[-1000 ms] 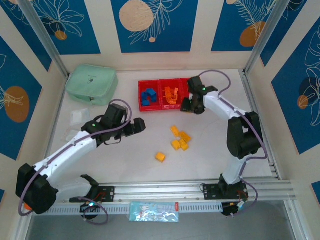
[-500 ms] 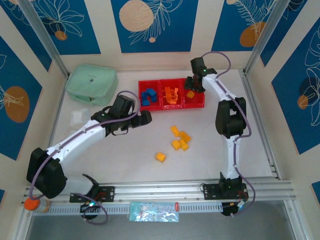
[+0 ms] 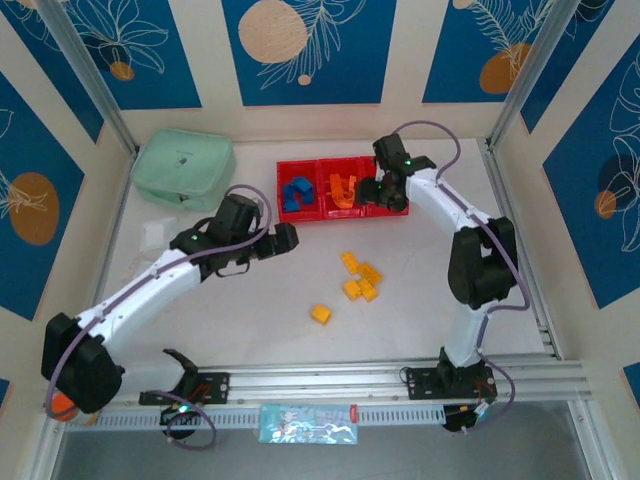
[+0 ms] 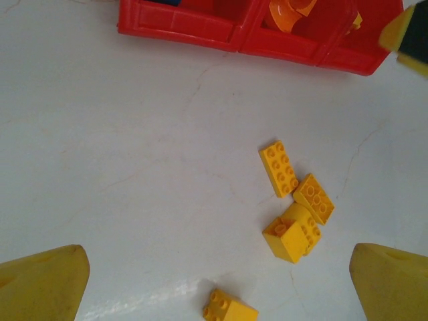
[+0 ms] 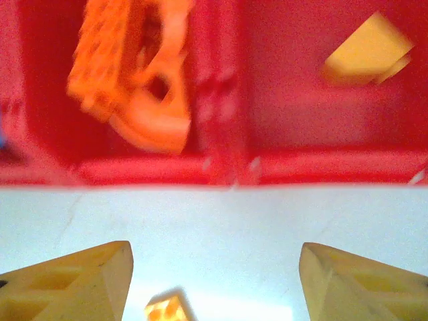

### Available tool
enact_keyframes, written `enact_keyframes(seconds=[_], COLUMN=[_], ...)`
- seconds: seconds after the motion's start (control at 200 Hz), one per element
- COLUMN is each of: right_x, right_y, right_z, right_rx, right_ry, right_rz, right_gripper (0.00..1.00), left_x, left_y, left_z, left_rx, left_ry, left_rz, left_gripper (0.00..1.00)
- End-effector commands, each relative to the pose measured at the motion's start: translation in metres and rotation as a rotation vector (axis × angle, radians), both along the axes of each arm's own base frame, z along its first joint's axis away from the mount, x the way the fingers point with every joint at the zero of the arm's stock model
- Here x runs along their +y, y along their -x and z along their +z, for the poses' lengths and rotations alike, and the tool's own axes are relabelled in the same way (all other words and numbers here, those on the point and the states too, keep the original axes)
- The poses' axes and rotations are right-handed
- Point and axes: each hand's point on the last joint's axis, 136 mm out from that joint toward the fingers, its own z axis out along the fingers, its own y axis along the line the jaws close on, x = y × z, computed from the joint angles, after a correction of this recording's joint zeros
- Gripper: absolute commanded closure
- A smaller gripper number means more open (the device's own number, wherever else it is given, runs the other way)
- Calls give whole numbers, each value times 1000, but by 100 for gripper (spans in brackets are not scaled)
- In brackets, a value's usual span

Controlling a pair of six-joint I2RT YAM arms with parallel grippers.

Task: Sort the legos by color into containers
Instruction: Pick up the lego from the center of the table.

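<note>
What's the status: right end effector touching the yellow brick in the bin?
Apart. Right wrist view: bin wall and table separate yellow brick from right end effector.

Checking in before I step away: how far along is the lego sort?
Done: blue bricks sit in the left bin, orange pieces in the middle, and one yellow brick in the right bin of the red tray. In hand: nothing; left gripper and right gripper are open. Left: loose yellow bricks on the table.
</note>
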Motion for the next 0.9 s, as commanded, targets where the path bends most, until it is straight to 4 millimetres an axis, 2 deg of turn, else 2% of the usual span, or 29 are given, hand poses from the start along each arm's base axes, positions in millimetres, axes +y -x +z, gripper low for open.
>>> enact_keyframes(seconds=[0.0,0.105,0.265,0.54,0.68,0.895], right_x=[27,41,56,67,66,61], right_y=[38,64,85,100,106,120], right_z=[-16,-33,-57,-87,-100,-115], right_rx=[95,150,203,239,261,284], right_ry=[-65,-47,-51,-14,21,112], right_rz=[96,168,250,300,304,295], right_gripper=[32,32,30,29,29,37], left_x=[15,27,42,53,55,55], left_y=[17,28,41,49,50,49], left_z=[-6,-11,-21,-28,-30,-33], left_rx=[28,34,49,52,60,64], left_ry=[-30,-38,-49,-49,-57,-59], left_rz=[28,61,103,140,143,150], left_gripper=[1,1,1,1,1,1])
